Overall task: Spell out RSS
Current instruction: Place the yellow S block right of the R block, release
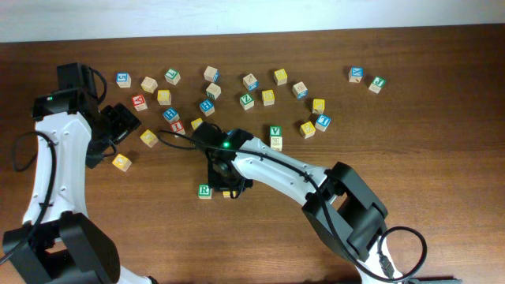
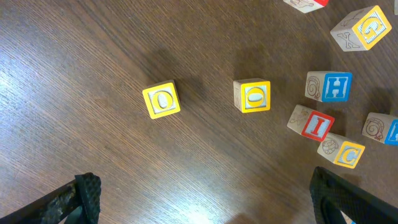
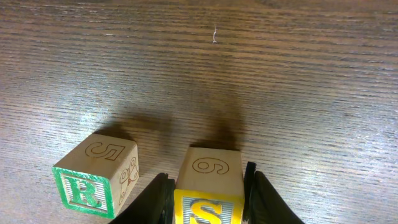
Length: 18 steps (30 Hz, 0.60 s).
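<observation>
The green-framed R cube (image 1: 204,191) lies on the table near the front middle and also shows in the right wrist view (image 3: 96,174). My right gripper (image 1: 228,186) (image 3: 208,177) is part open around a yellow S cube (image 3: 209,186), upright just right of the R cube with a small gap between them. A sliver of the S cube shows under the gripper in the overhead view (image 1: 226,194). I cannot pick out a second S cube. My left gripper (image 1: 121,128) (image 2: 205,208) is open and empty at the left.
Two yellow cubes (image 2: 161,100) (image 2: 252,96) lie ahead of the left gripper, with blue H (image 2: 329,86), red I (image 2: 311,122) and yellow C (image 2: 342,151) cubes to their right. Many loose cubes are scattered across the back of the table (image 1: 268,96). A green V cube (image 1: 275,131) sits beside the right arm.
</observation>
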Tool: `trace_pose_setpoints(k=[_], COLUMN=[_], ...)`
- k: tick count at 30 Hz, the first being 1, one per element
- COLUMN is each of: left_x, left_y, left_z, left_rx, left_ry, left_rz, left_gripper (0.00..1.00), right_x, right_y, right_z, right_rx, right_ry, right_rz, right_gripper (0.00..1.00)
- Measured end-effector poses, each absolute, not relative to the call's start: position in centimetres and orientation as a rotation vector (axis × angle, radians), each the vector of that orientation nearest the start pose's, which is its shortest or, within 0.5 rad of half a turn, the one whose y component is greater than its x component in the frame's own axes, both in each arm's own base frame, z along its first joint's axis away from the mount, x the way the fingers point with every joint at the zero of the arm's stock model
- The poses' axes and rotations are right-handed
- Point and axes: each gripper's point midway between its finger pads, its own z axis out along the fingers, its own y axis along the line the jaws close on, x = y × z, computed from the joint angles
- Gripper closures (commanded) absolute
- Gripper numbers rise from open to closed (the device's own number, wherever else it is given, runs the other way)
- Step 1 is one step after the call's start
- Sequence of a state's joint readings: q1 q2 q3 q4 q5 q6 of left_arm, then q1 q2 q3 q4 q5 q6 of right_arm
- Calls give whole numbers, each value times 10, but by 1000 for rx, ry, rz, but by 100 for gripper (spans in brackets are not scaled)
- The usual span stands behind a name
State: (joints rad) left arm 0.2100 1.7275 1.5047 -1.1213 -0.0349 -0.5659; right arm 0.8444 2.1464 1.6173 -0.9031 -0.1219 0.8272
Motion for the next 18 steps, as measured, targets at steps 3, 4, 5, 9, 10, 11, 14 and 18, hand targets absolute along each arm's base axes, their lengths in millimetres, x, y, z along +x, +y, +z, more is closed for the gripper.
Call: trace_pose_setpoints(k=[3, 4, 5, 9, 10, 11, 14, 18], left_x=[359, 359, 359, 359, 359, 359, 359, 359], left_y=[83, 83, 83, 83, 83, 83, 83, 83], left_z=[139, 139, 139, 139, 139, 139, 139, 139], left_rx=[-1107, -1107, -1107, -1107, -1107, -1108, -1106, -1108], left_ry=[2694, 2694, 2694, 2694, 2694, 2695, 2694, 2695], left_rz=[-9, -8, -8, -8, -9, -9, -9, -9], left_gripper=[1, 1, 1, 1, 1, 1, 1, 1], right_x=[277, 279, 287, 308, 322, 340, 396, 486], right_y=[336, 336, 338, 344, 340, 334, 298, 223], right_z=[26, 30, 42, 83, 100, 115, 141, 159], right_rx=[-42, -53, -75, -132, -127, -133, -177, -97], right_ry=[3127, 3118, 3088, 3015, 2987, 2951, 2844, 2652], right_rz=[229, 223, 212, 226, 242, 263, 281, 263], right_gripper=[64, 63, 62, 50, 45, 40, 31, 23])
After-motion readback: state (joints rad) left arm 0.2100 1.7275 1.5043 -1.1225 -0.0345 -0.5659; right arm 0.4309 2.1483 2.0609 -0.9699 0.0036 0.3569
